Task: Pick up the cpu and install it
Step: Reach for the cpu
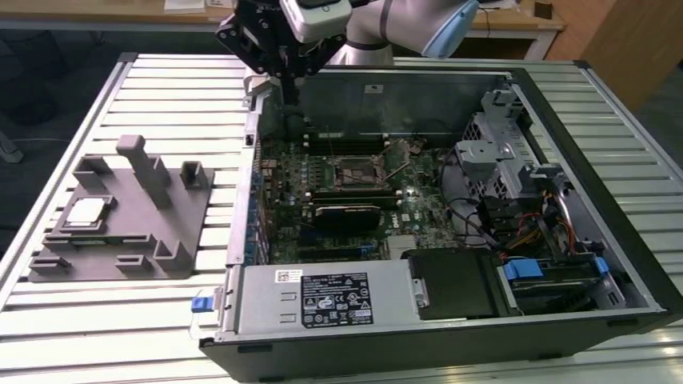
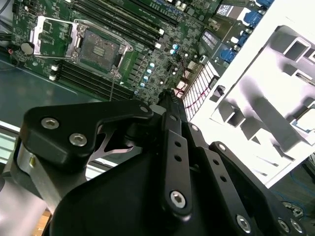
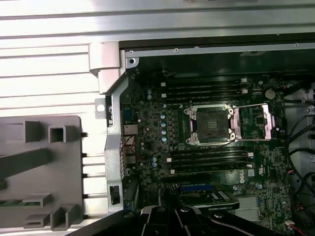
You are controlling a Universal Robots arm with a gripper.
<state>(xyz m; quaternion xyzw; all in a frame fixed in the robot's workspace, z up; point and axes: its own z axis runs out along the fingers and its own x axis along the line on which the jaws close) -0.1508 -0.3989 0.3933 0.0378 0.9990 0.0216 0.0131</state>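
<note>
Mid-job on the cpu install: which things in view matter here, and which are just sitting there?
For the job:
- cpu, lying on the grey tray outside the case
- socket on the board, frame open, nothing in it
- tool, at the case's far wall, apart from the cpu

Just there:
- memory slots
- power supply
- drive cage
- cables

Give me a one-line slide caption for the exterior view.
The tool hovers above the open computer case's far wall; the cpu lies on the grey tray, the socket empty.
</note>
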